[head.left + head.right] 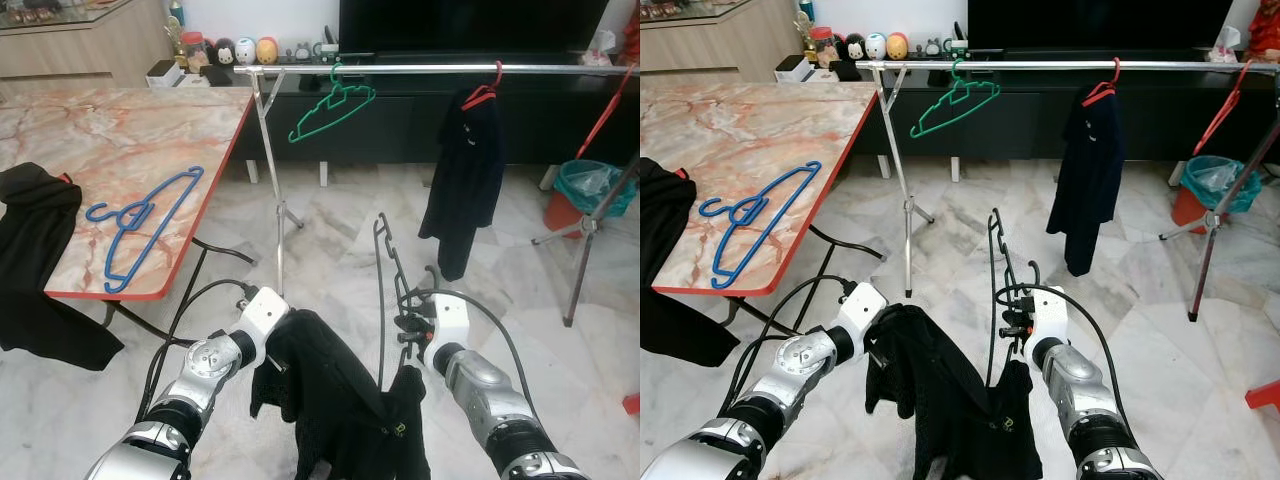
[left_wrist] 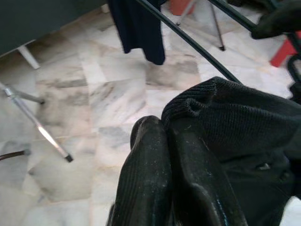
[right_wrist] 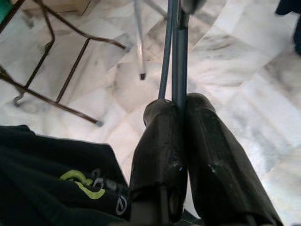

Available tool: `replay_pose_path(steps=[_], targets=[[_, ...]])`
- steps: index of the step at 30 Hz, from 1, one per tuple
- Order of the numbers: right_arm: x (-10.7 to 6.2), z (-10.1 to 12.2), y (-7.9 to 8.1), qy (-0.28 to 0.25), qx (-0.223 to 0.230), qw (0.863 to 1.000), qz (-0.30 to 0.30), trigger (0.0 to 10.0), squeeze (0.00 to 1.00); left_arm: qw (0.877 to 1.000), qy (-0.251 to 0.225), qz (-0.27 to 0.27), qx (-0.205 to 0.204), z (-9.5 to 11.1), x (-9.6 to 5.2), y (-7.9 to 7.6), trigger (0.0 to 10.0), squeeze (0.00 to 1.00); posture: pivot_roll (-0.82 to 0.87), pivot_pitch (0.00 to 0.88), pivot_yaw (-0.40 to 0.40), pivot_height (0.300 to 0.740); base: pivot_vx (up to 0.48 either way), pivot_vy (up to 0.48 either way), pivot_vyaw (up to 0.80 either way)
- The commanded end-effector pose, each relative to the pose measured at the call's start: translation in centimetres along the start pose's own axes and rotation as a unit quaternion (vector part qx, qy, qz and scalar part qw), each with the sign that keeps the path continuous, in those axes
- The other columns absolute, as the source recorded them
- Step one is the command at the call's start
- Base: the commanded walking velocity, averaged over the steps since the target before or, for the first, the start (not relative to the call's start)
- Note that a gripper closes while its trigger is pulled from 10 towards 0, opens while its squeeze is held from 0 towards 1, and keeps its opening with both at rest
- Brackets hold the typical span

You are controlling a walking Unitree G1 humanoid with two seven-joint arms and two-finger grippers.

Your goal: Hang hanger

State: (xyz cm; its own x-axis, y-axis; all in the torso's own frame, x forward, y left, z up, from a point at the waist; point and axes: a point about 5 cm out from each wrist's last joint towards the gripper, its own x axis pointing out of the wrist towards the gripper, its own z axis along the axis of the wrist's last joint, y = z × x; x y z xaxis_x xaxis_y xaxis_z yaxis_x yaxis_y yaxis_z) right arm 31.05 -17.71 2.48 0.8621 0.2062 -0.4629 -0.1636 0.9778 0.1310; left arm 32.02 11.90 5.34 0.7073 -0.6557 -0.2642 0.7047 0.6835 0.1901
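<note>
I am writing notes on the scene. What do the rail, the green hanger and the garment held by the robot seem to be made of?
The rail looks like polished metal: silver with bright glints. The green hanger seems to be plastic, thin and evenly coloured, though coated wire is possible. The black garment looks like knitted fabric: fine ribs show where the left gripper pinches it.

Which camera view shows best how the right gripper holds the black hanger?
The right wrist view: its fingers are shut on the black hanger. The eye views show the right gripper low, the hanger standing up from it, and the black garment draped below. The left wrist view shows the left gripper pinching that garment.
</note>
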Motion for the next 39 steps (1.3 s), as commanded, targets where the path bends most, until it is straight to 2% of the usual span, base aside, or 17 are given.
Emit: replay_pose_path(steps=[1,6,9,12,13,17,18,21,25,30,33,34,35,36,37,38,39], targets=[[-0.1,0.2,-0.5,-0.005,-0.021,1.000,-0.015,10.0,0.00,1.000,-0.024,0.014,-0.006,0.8,-0.1,0.9,10.0,0.00,-0.01,0.000,0.057,0.740,0.000,0.000,0.00],[-0.4,1.1,0.2,-0.067,-0.199,0.977,-0.027,10.0,0.00,0.999,-0.041,-0.003,-0.034,1.3,0.1,0.9,10.0,0.00,-0.01,0.000,0.058,0.740,0.000,0.000,0.00],[-0.5,1.1,0.8,-0.087,-0.246,0.965,-0.027,10.0,0.00,0.997,-0.056,-0.010,-0.057,1.7,0.2,1.0,10.0,0.00,-0.01,0.000,0.058,0.740,0.000,0.000,0.00],[-0.8,0.6,1.3,-0.111,-0.327,0.938,-0.038,10.0,0.00,0.994,-0.070,-0.013,-0.081,2.1,0.4,1.1,10.0,0.00,-0.01,0.000,0.058,0.740,0.000,0.000,0.00],[-1.1,0.5,1.2,-0.130,-0.360,0.922,-0.067,10.0,0.00,0.993,-0.075,-0.017,-0.090,2.2,0.4,1.1,10.0,0.00,-0.01,0.000,0.057,0.740,0.000,0.000,0.00],[-1.6,0.5,1.0,-0.169,-0.390,0.899,-0.105,10.0,0.00,0.992,-0.077,-0.022,-0.095,2.3,0.4,1.0,10.0,0.00,-0.01,0.000,0.057,0.740,0.000,0.000,0.00],[-2.1,0.5,1.1,-0.204,-0.411,0.880,-0.124,10.0,0.00,0.992,-0.078,-0.024,-0.099,2.2,0.3,1.0,10.0,0.00,-0.01,0.000,0.057,0.740,0.000,0.000,0.00],[-2.7,0.2,1.3,-0.234,-0.454,0.848,-0.141,10.0,0.00,0.991,-0.079,-0.026,-0.106,2.1,0.2,1.0,10.0,0.00,-0.01,0.000,0.058,0.740,0.000,0.000,0.00],[-3.2,-0.1,1.3,-0.259,-0.461,0.833,-0.160,10.0,0.00,0.990,-0.080,-0.029,-0.110,2.0,0.2,1.0,10.0,0.00,0.00,0.000,0.058,0.740,0.000,0.000,0.00],[-3.7,-0.4,1.4,-0.293,-0.501,0.792,-0.188,10.0,0.00,0.990,-0.081,-0.033,-0.115,2.0,0.1,1.1,10.0,0.00,-0.01,0.000,0.059,0.740,0.000,0.000,0.00],[-3.8,-0.6,1.1,-0.287,-0.494,0.795,-0.202,10.0,0.00,0.990,-0.079,-0.035,-0.114,2.0,0.2,1.0,10.0,0.00,-0.01,0.000,0.060,0.740,0.000,0.000,0.00],[-3.8,-1.1,1.1,-0.277,-0.481,0.809,-0.194,10.0,0.00,0.990,-0.077,-0.038,-0.114,2.0,0.2,0.9,10.0,0.00,-0.01,0.000,0.059,0.740,0.000,0.000,0.00],[-3.6,-1.8,1.1,-0.252,-0.442,0.842,-0.179,10.0,0.00,0.990,-0.076,-0.040,-0.114,1.9,0.2,0.8,10.0,0.00,-0.01,0.000,0.059,0.740,0.000,0.000,0.00],[-3.6,-1.8,1.1,-0.252,-0.442,0.842,-0.179,10.0,0.00,0.990,-0.076,-0.040,-0.114,1.9,0.2,0.8,10.0,0.00,-0.01,0.000,0.059,0.740,0.000,0.000,0.00],[-3.4,-2.7,1.0,-0.208,-0.348,0.899,-0.169,10.0,0.00,0.990,-0.076,-0.042,-0.112,1.9,0.2,0.8,10.0,0.00,-0.01,0.000,0.058,0.740,0.000,0.000,0.00],[-3.3,-3.5,0.9,-0.182,-0.263,0.934,-0.162,10.0,0.00,0.990,-0.074,-0.044,-0.110,1.9,0.2,0.7,10.0,0.00,-0.01,0.000,0.058,0.740,0.000,0.000,0.00],[-3.3,-4.1,0.9,-0.166,-0.202,0.953,-0.156,10.0,0.00,0.990,-0.074,-0.045,-0.107,1.9,0.3,0.7,10.0,0.00,-0.01,0.000,0.058,0.740,0.000,0.000,0.00]])
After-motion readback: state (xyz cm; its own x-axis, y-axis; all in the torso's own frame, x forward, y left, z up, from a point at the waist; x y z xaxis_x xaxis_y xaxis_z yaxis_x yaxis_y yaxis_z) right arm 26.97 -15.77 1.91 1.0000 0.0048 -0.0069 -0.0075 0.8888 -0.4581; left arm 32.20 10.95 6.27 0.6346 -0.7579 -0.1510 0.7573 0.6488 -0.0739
